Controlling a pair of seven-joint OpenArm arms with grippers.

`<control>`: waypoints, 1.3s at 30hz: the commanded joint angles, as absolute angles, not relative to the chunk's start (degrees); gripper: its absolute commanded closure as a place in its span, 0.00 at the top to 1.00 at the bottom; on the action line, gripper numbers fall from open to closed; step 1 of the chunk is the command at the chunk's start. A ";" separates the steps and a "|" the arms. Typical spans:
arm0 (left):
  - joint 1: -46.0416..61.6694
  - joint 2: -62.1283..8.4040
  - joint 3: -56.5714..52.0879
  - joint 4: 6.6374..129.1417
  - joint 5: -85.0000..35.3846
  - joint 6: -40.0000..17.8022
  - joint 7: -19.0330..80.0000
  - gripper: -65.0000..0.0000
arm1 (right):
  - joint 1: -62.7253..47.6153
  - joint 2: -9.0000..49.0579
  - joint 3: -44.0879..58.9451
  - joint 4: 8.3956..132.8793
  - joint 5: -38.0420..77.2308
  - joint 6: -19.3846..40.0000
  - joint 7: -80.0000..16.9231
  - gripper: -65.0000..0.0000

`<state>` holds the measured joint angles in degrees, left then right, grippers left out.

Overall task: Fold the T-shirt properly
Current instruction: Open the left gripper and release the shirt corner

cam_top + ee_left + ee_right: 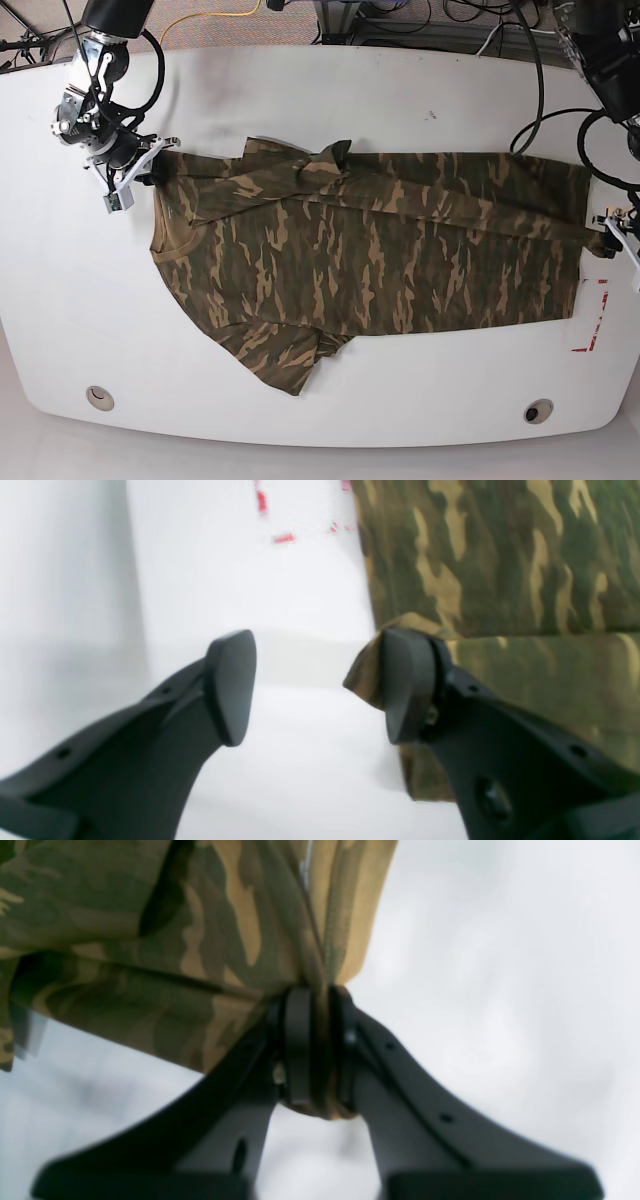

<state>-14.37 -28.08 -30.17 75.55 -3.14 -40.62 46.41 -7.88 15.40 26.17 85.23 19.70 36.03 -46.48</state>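
Observation:
The camouflage T-shirt (380, 250) lies spread across the white table (300, 420), collar end at the left and hem at the right. In the base view my right gripper (148, 172) sits at the shirt's far left corner. The right wrist view shows that gripper (320, 1040) shut on a bunched fold of the T-shirt (150, 940), which hangs lifted off the table. My left gripper (310, 690) stands open at the hem corner of the T-shirt (500, 555). A cloth tip still rests against its right pad (405, 685). In the base view the left gripper (608, 232) is at the shirt's right edge.
Red tape marks (590, 320) lie on the table just beyond the hem, seen also as red tape marks (283, 538) in the left wrist view. Two round holes (99, 398) (538, 411) sit near the front edge. Cables (420, 25) run behind the far edge.

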 commanded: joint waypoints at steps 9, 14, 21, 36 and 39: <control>-17.71 -30.29 -35.47 76.70 -3.38 -40.00 44.79 0.56 | -9.10 16.13 26.51 92.53 17.36 35.38 -48.92 0.10; -17.80 -30.29 -35.56 76.70 -3.30 -40.00 44.97 0.57 | -9.10 16.13 26.51 93.14 17.27 35.21 -49.01 0.16; -17.80 -30.29 -35.82 76.70 -3.38 -40.00 44.97 0.57 | -9.27 16.13 26.51 93.32 17.27 35.38 -49.01 0.19; -6.90 -25.80 -35.65 77.05 -8.48 -40.00 44.62 0.56 | -10.15 15.16 26.51 98.86 17.36 35.03 -49.01 0.52; -5.05 -25.54 -35.65 76.70 -9.89 -40.00 44.53 0.56 | -10.42 13.41 27.56 102.11 17.45 35.56 -49.10 0.72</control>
<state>-4.23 -23.31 -35.09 75.85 -8.75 -40.49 46.33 -10.66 13.67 26.63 97.91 16.71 34.98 -50.11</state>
